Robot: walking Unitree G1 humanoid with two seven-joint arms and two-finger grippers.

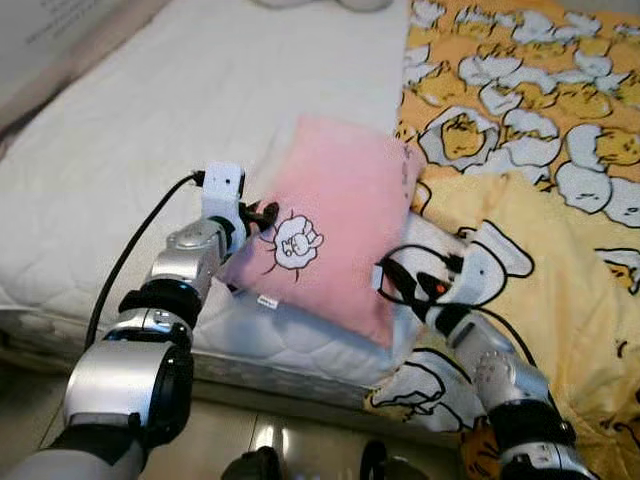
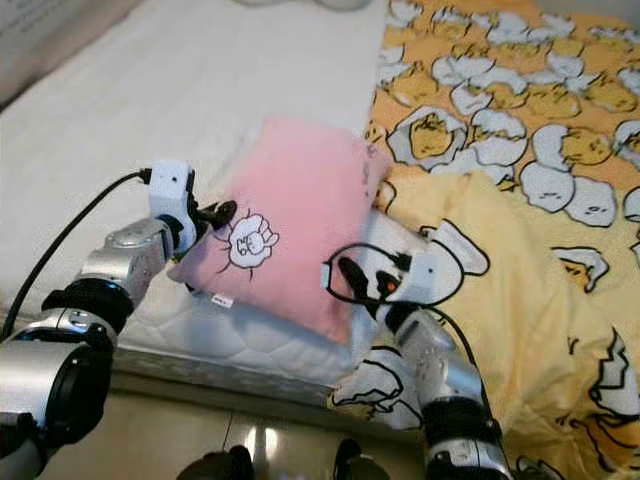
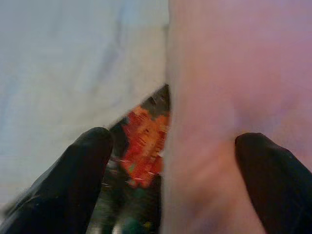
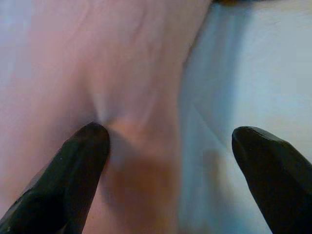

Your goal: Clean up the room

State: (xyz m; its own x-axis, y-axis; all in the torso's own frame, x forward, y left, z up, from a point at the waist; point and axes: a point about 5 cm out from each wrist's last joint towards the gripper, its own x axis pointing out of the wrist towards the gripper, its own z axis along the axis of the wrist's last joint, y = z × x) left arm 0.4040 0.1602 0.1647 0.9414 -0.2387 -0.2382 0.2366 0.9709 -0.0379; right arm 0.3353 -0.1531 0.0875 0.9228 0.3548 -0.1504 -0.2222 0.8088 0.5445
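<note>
A pink pillow (image 1: 335,220) with a small sheep print lies tilted near the bed's front edge, partly over the yellow duck-print quilt (image 1: 530,150). My left gripper (image 1: 262,215) is at the pillow's left edge, open, with the edge between its fingers (image 3: 92,161). My right gripper (image 1: 400,280) is at the pillow's near right corner, also open. One of its fingers (image 4: 87,151) dents the pink fabric and the other sits over the white sheet.
The white quilted mattress (image 1: 150,130) stretches to the left and far side. Crumpled quilt covers the right half of the bed and hangs over its front edge. Shiny floor (image 1: 260,430) runs below the bed. Something red-orange (image 3: 144,146) shows blurred under the pillow's edge.
</note>
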